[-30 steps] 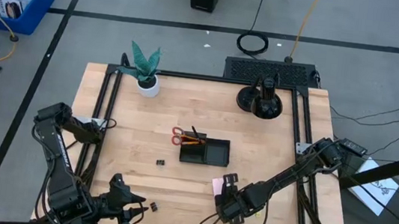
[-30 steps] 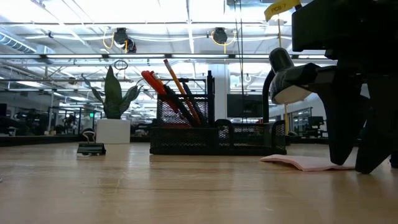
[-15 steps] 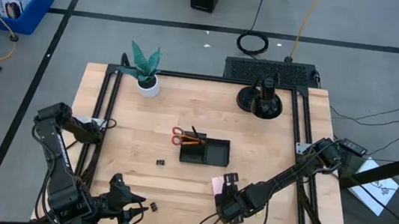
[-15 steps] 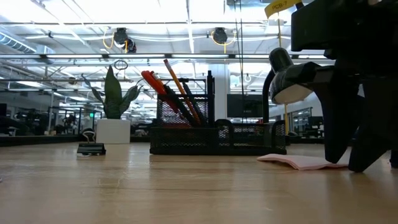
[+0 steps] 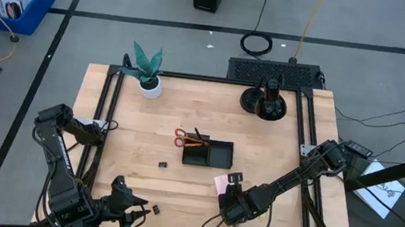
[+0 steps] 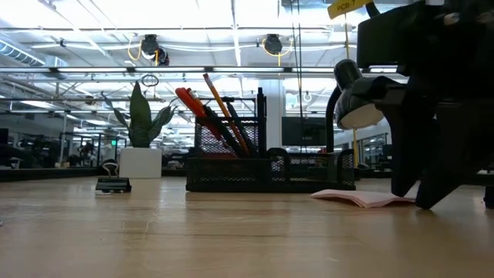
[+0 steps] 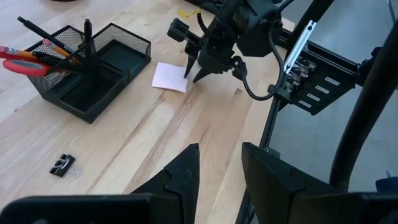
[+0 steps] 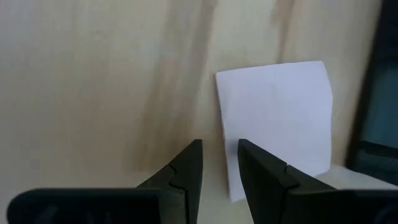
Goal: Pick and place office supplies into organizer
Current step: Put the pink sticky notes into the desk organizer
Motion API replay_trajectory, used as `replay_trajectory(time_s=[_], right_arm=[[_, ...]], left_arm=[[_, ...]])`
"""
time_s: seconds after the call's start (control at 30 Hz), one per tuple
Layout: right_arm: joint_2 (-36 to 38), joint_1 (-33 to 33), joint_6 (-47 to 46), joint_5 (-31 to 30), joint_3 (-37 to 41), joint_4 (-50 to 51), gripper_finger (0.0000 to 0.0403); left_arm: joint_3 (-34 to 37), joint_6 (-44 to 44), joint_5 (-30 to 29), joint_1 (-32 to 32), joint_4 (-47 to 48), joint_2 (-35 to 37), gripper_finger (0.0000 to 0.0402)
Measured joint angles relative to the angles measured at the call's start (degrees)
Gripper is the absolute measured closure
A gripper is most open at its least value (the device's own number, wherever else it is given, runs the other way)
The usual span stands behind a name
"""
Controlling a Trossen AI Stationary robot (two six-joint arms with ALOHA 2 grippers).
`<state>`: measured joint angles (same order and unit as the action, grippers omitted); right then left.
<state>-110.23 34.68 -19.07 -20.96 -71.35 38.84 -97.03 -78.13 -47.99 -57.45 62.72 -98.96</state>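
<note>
While the right end effector [image 5: 233,184] stands with its tips down on the counter [image 5: 147,130] at the edge of the pink sticky-note pad [image 5: 220,183], its fingers are slightly apart with nothing between them; the wrist view shows the pad's edge lying just past the gap. The pad lies flat just beside the near corner of the organizer [image 5: 208,153], not yet in it. To do this step well, I would judge that one fingertip needs to get under the pad's edge, or the pad be nudged against something so that it tips up, since a flat pad gives little to pinch; then close gently and lift before carrying it over a bare compartment.

The left end effector [image 5: 147,209] waits at the counter's near edge, fingers apart and empty.

Counted: one organizer, one pair of scissors [image 5: 182,136] and a few pens and pencils [image 5: 198,137] already standing in it, one pad, two binder clips [image 5: 163,165] loose on the counter, one potted plant [image 5: 147,69].
</note>
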Motion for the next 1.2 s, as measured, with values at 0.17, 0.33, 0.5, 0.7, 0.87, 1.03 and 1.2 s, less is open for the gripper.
replay_trajectory(time_s=[0.17,0.33,0.5,0.7,0.87,1.03,1.2], right_arm=[[0.0,-0.1,0.0,-2.0,0.1,0.0,0.0310],[0.0,-0.2,0.0,-1.9,0.1,-0.2,0.0310],[0.0,-0.2,0.0,-1.7,0.1,-0.2,0.0310],[0.0,-0.2,0.0,-1.9,0.0,-0.3,0.0310],[0.0,-0.2,0.2,-3.2,0.0,-0.8,0.0310],[0.0,-0.2,0.2,-3.2,0.0,-0.9,0.0310],[0.0,-0.2,0.3,-3.0,0.0,-0.8,0.0310]], left_arm=[[0.0,0.0,0.0,0.0,0.0,0.0,0.0277],[0.0,0.0,0.0,0.0,0.0,0.0,0.0277],[0.0,0.0,0.0,0.0,0.0,0.0,0.0277],[0.0,0.0,0.0,0.0,0.0,0.0,0.0277],[0.0,-0.1,0.0,0.0,0.0,0.0,0.0277],[0.0,-0.1,0.0,0.0,0.0,0.0,0.0277],[0.0,-0.1,-0.1,0.0,0.0,0.0,0.0277]])
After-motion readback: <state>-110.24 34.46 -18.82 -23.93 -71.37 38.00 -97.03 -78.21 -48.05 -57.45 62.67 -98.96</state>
